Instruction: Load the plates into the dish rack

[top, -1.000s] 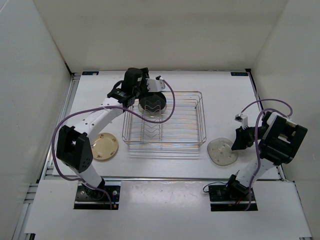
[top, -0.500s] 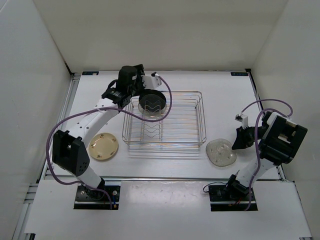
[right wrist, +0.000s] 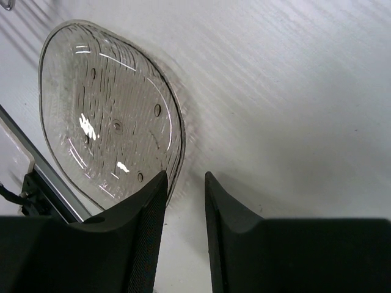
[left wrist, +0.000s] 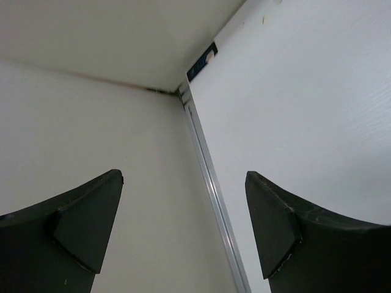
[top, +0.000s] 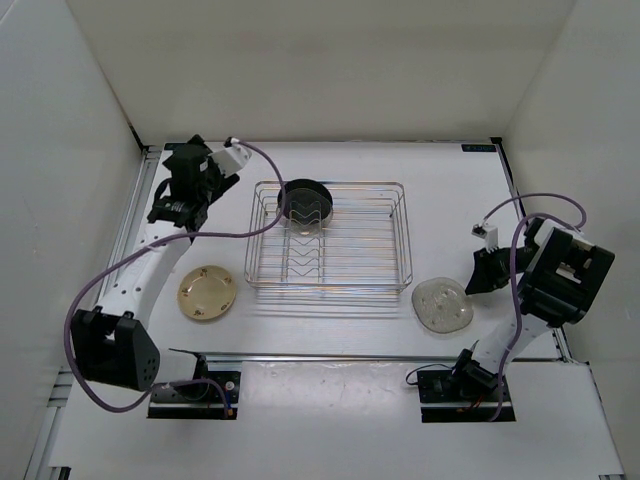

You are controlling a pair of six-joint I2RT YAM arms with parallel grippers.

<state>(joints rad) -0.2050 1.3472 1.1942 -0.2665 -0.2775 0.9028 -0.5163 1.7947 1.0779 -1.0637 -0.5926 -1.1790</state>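
The dish rack (top: 370, 262) stands mid-table. A glossy black plate (top: 305, 203) leans among the prongs at its back left. A cream speckled plate (top: 207, 292) lies flat left of the rack. A translucent plate (top: 443, 303) (right wrist: 104, 116) lies flat to the rack's right. My left gripper (top: 186, 152) (left wrist: 183, 177) is open and empty, up near the table's back-left corner, well clear of the rack. My right gripper (top: 481, 276) (right wrist: 185, 177) is low at the translucent plate's right rim. Its jaws stand narrowly apart, the left fingertip (right wrist: 153, 189) against the rim, with the plate's edge showing between them.
White walls close in the table on three sides. A metal rail (left wrist: 211, 183) runs along the left edge toward a blue marker (left wrist: 201, 62) at the corner. Cables loop off both arms.
My left arm has let go of the black plate in the rack and swung back and left to the corner. My right gripper stays at the translucent plate, its jaws barely changed.
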